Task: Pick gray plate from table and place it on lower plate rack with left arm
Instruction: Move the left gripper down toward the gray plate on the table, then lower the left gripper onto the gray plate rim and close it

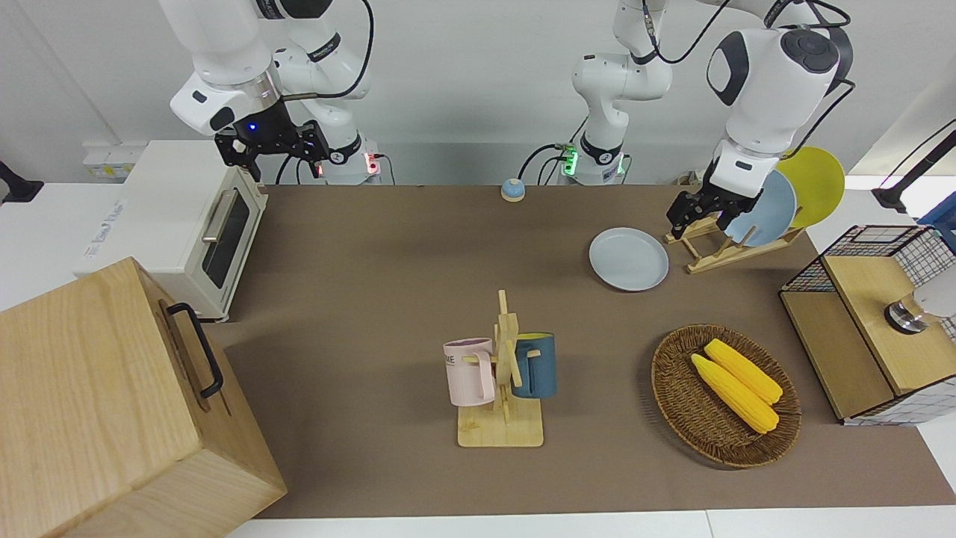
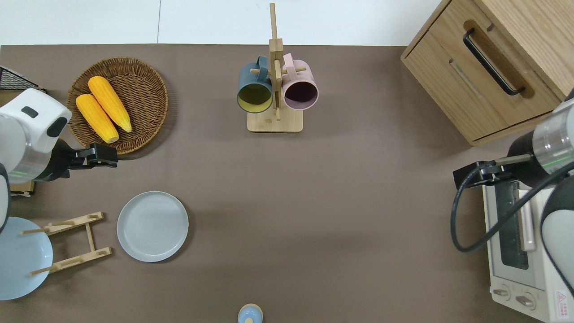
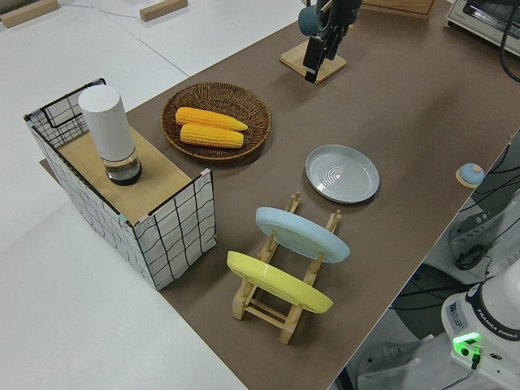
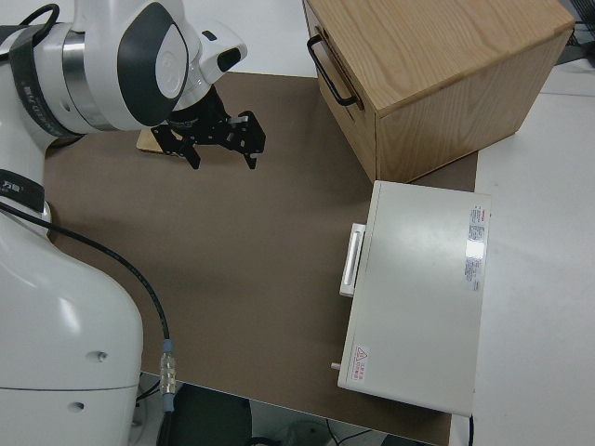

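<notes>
The gray plate (image 1: 629,259) lies flat on the brown table (image 1: 388,261), beside the low end of the wooden plate rack (image 1: 709,254); it also shows in the overhead view (image 2: 152,226) and the left side view (image 3: 342,173). The rack (image 2: 53,229) holds a sky-blue plate (image 1: 765,211) and a yellow plate (image 1: 818,183) in its higher slots (image 3: 280,305); the slots nearest the gray plate are free. My left gripper (image 1: 698,217) (image 2: 104,154) is open and empty, up in the air over bare table between the wicker basket and the gray plate. My right arm is parked, its gripper (image 4: 223,153) open.
A wicker basket (image 2: 148,76) holds two corn cobs (image 2: 103,107). A mug stand (image 2: 275,121) with a blue and a pink mug stands mid-table. A wire-sided shelf (image 1: 870,321), a toaster oven (image 1: 179,224), a wooden cabinet (image 1: 97,403) and a small blue bell (image 1: 512,190) line the edges.
</notes>
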Robot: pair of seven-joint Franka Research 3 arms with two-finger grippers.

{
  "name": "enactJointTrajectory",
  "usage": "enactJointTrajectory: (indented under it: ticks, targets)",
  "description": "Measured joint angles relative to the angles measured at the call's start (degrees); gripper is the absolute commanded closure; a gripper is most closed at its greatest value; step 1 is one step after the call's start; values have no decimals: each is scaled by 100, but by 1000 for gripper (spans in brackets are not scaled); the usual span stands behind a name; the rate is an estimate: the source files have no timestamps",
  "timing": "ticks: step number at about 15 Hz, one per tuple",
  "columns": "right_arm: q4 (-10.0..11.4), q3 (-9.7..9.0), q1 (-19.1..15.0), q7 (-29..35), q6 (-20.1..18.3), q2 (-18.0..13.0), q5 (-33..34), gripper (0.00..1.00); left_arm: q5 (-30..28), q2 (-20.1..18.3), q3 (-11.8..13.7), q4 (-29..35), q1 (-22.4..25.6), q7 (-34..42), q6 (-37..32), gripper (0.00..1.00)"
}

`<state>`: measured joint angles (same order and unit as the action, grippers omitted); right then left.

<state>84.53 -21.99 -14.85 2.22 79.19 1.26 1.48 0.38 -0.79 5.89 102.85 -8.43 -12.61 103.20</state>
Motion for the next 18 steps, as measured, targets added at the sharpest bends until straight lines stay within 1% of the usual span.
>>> enactJointTrajectory:
  ticks: [3, 7, 10, 12, 15, 18]
  targets:
    - [0, 0, 0, 0, 0, 0, 0, 17, 25, -112, 50, 539, 6, 56, 437, 7]
    - [0, 0, 0, 0, 0, 0, 0, 17, 94, -381, 219, 1353, 32, 210, 827, 9]
    - [0, 0, 0, 0, 0, 0, 0, 17, 260, -679, 403, 2198, 38, 245, 1447, 7]
    - [0, 0, 0, 0, 0, 0, 0, 17, 308, -840, 485, 2590, 38, 261, 1635, 9]
    - [0, 0, 0, 0, 0, 0, 0, 17, 319, -1068, 541, 3127, 38, 265, 1907, 9]
    - [0, 0, 0, 0, 0, 0, 0, 17, 320, -1160, 563, 3636, 37, 265, 2214, 9]
